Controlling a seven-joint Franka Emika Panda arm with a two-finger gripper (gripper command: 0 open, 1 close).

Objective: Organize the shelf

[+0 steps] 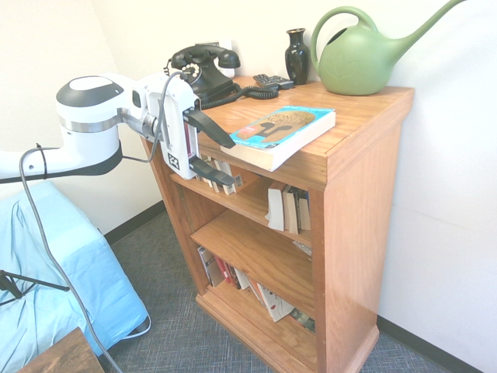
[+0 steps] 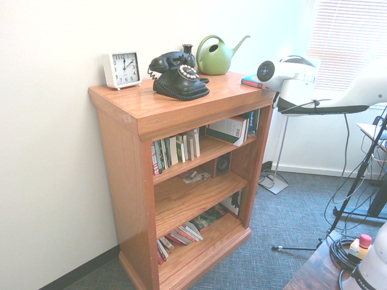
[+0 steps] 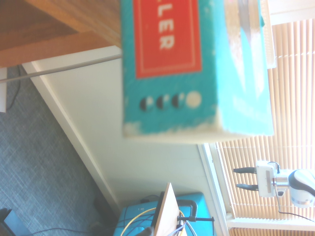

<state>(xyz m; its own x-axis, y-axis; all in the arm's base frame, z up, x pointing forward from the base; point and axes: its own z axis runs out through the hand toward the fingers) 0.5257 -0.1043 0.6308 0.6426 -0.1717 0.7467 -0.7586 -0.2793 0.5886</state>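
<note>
The shelf (image 1: 353,202) is an orange-brown oak bookcase with a thick flat top (image 2: 169,109). A teal paperback book (image 1: 278,134) lies flat on that top, and one end hangs over the front edge. Its teal spine with a red label (image 3: 187,64) fills the wrist view. My gripper (image 1: 233,164) is open in front of the shelf's top edge, with nothing between the fingers. One finger stands above the other, right by the book's overhanging corner. In the second exterior view the arm's wrist (image 2: 290,75) hides the fingers, and only the book's end (image 2: 254,81) shows.
On top stand a black rotary phone (image 1: 203,71), a dark vase (image 1: 297,54), a green watering can (image 1: 361,58), a remote (image 1: 272,80) and a white clock (image 2: 122,69). Books (image 2: 175,151) are on the upper and bottom tiers, some toppled. A blue-covered piece (image 1: 46,272) stands to the left.
</note>
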